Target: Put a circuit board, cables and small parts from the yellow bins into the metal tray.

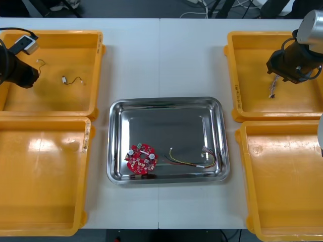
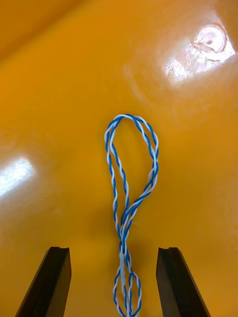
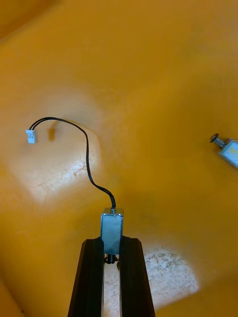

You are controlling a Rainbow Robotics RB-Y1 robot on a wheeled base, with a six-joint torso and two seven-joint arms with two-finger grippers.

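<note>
My left gripper (image 3: 111, 243) is down in the far left yellow bin (image 1: 75, 103), shut on a small metal part (image 3: 112, 228). A black cable (image 3: 87, 158) trails from that part to a white plug (image 3: 31, 136) on the bin floor. My right gripper (image 2: 116, 253) hangs open in the far right yellow bin (image 1: 237, 75), its fingers either side of a twisted blue and white cable (image 2: 130, 198) lying looped on the floor. The metal tray (image 1: 166, 103) in the middle holds a round red circuit board (image 1: 141, 158) and a red and yellow cable (image 1: 194, 157).
A second small metal part (image 3: 228, 149) with its thin cable (image 1: 75, 79) lies loose in the far left bin, beside my left gripper (image 1: 31, 78). The near left bin (image 1: 45, 176) and near right bin (image 1: 282, 181) flank the tray.
</note>
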